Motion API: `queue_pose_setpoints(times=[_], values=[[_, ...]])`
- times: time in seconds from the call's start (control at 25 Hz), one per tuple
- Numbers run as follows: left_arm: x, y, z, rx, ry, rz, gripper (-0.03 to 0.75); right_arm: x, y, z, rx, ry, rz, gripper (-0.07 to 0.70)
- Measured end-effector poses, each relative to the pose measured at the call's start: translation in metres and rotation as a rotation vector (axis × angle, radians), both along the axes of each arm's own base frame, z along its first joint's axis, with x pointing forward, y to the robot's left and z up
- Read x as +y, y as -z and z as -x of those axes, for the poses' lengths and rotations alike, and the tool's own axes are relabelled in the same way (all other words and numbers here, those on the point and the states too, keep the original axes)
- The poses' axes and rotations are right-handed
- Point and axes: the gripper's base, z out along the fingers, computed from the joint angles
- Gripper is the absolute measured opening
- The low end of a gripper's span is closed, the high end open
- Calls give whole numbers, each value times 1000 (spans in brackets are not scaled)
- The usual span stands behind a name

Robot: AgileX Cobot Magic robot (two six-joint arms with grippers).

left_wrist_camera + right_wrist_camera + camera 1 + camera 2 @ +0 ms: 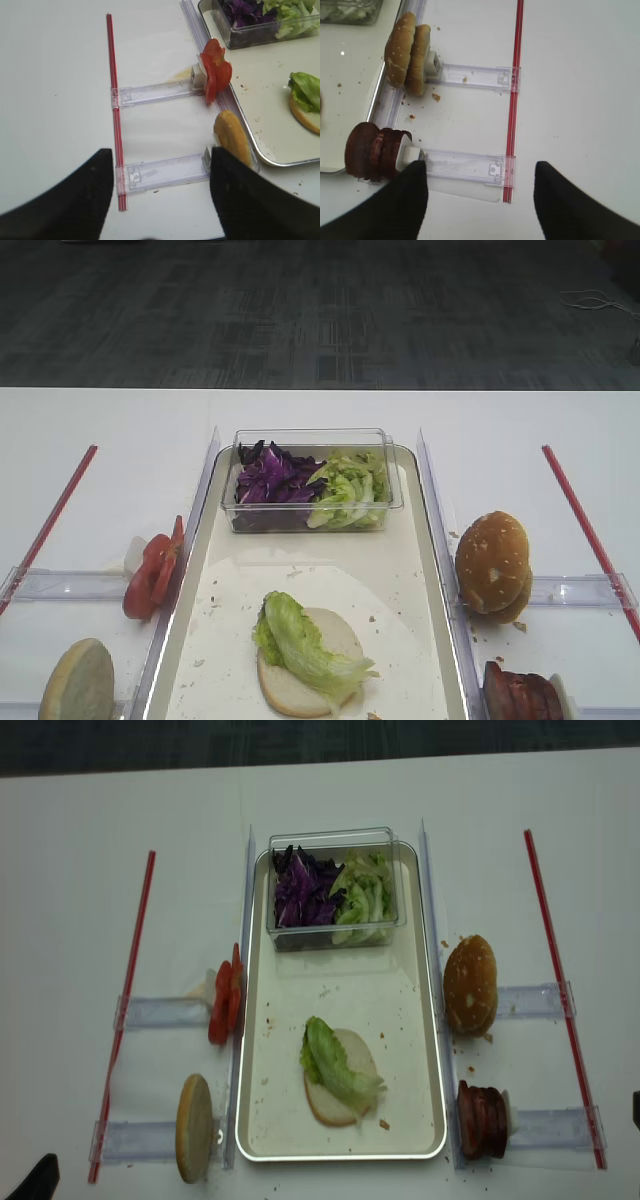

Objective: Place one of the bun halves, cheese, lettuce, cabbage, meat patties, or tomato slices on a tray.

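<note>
Right gripper point(480, 200), jaws spread and empty, is hovering nearest the meat patties point(372, 152), lying to the right of the tray point(350, 75).

Tray point(420, 1050) middle bare between tub point(335, 888) at far end and bun point(335, 1095) with lettuce point(335, 1065) near front. Flanks crowded: tomato point(225, 1003) left of rim, buns point(470, 985) and patties point(482, 1120) right.
</note>
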Motion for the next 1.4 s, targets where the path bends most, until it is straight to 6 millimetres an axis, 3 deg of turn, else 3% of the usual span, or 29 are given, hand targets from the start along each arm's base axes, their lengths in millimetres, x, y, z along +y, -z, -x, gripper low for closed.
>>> queue_pose_setpoints(times=[0.92,1.4], values=[[0,0,0,0,0,0,429,2,-2,38,-249,-8,18,468],[0,0,0,0,0,0,429,2,-2,39,-251,-9,19,468]])
